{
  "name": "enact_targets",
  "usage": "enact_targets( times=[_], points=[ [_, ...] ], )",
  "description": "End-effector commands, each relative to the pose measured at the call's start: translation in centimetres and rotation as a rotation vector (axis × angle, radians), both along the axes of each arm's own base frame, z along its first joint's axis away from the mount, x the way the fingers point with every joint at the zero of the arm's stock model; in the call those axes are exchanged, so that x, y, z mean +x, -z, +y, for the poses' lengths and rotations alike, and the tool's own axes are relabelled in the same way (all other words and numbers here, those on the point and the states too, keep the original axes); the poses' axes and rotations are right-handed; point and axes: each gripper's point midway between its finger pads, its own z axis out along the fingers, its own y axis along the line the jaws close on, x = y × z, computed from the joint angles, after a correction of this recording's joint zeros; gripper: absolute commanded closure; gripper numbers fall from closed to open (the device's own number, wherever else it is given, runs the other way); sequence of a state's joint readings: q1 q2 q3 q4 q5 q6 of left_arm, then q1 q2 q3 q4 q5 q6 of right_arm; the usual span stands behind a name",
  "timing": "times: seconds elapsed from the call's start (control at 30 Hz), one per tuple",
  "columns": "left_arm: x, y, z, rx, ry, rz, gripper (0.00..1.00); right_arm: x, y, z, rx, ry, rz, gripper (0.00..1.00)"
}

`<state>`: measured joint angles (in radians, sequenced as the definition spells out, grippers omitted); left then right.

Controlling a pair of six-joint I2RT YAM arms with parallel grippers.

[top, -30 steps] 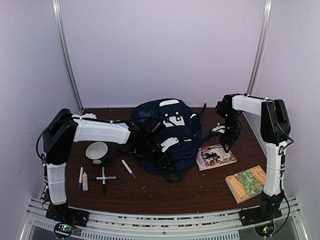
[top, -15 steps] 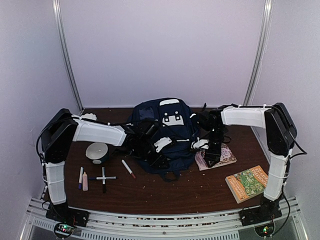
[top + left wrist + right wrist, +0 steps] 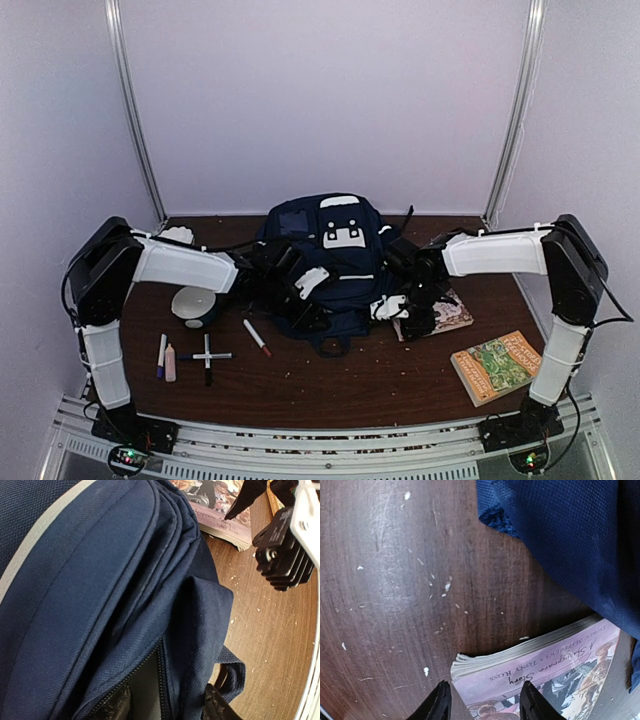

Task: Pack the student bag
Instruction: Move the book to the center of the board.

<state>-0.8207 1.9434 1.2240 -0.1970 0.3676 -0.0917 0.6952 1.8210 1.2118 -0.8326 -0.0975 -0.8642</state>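
Note:
The navy student bag [image 3: 335, 265] stands mid-table with its white patches facing the camera. My left gripper [image 3: 305, 300] is at the bag's near left side. In the left wrist view its black fingertips [image 3: 111, 706] sit either side of a fold of bag fabric [image 3: 125, 595] beside the open zipper, not gripping it. My right gripper [image 3: 405, 308] is open, low over the near left corner of a pink storybook [image 3: 432, 315]. In the right wrist view [image 3: 485, 702] the fingers straddle that corner of the book [image 3: 550, 672]. The bag's edge [image 3: 570, 535] lies just beyond it.
A green book [image 3: 492, 365] lies at the front right. A white round bowl-like object [image 3: 195, 305], a red-tipped pen [image 3: 257, 337], crossed markers [image 3: 207, 357] and two small sticks [image 3: 165, 358] lie at the front left. A bag strap loop [image 3: 335, 347] trails toward the front.
My right arm has swung from the back right down and left to the pink book's corner beside the bag. My left arm has drawn back to the left, still on the bag.

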Motion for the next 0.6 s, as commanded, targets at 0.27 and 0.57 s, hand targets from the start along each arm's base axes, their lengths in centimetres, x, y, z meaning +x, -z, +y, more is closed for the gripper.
enact_targets(
  times=[0.27,0.57],
  points=[
    [2.7,-3.4,0.6,-0.049,-0.087,-0.104,0.52,0.0,0.1,-0.2,-0.033,-0.054,-0.051,0.67],
    [2.5,-4.8,0.0,-0.084,-0.075,-0.099,0.52,-0.8,-0.5,-0.4,-0.024,-0.064,-0.041,0.96]
  ],
)
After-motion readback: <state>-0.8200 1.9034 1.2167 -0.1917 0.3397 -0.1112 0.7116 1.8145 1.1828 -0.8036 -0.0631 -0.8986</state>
